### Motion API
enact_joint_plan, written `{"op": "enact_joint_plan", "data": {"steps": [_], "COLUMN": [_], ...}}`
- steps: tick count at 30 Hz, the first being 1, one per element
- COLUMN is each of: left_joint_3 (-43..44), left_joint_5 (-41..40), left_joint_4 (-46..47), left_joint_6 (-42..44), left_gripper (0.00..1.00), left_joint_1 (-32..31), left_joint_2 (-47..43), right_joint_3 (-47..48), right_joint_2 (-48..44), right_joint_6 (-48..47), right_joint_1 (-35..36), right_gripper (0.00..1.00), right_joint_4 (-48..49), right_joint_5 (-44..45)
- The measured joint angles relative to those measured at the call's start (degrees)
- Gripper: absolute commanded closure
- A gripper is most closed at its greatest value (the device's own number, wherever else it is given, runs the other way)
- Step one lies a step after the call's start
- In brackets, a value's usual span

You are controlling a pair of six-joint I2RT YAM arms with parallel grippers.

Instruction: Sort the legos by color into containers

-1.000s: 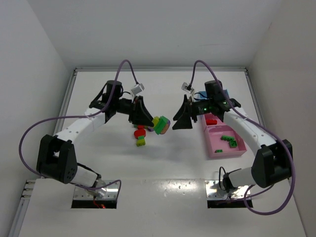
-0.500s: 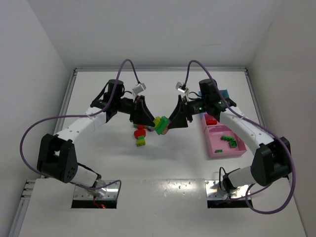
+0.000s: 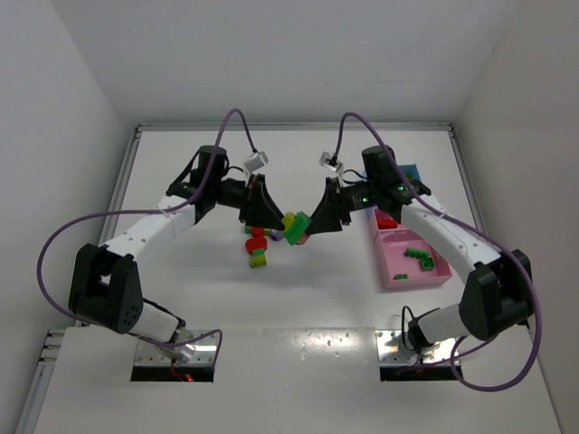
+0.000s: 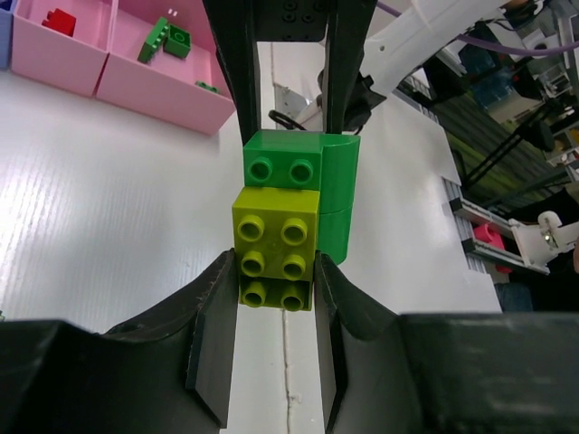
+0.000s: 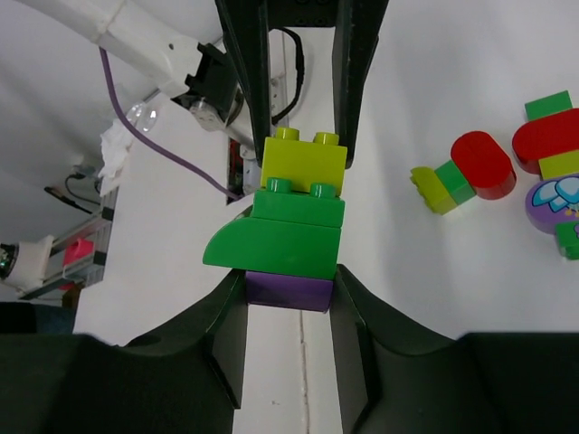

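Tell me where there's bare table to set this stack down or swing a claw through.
Free: the near strip between the loose bricks and the pink tray, and the far table behind both claws. Crowded: the middle, where the left claw and right claw meet on the stack, with the loose bricks close on its near side.

Bright even overhead light, soft shadows, sharp focus

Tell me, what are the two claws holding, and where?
One brick stack, shared: the left gripper pinches its yellow-green brick, the right gripper its purple brick.
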Motion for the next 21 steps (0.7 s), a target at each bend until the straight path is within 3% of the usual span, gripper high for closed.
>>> {"op": "enact_joint_plan", "data": {"steps": [8,14,21], "left_joint_3": [0.0,-0.57,-3.72], "left_joint_5": [-2.75,-5.05,-8.31], "left_joint_4": [0.72,9.46,16.39], "left_joint_6": [0.09,-5.81,-11.21], "left_gripper": [1.0,1.0,1.0], "left_joint_1": [2.73,8.7,9.09], "left_joint_2": [-0.9,-3.91,-6.12], "right_joint_3": [0.02,-0.55,-2.03], "right_joint_2": [-0.44,-2.1,-4.2], "right_joint_6": [-7.39,-12.96,-18.18], "right_joint_1": [-1.4,-5.16,-8.98], "right_gripper": [1.0,1.0,1.0], "right_joint_4": [-7.45,-13.9,-19.52], "right_joint_5": [2.38,3.34,6.43]}}
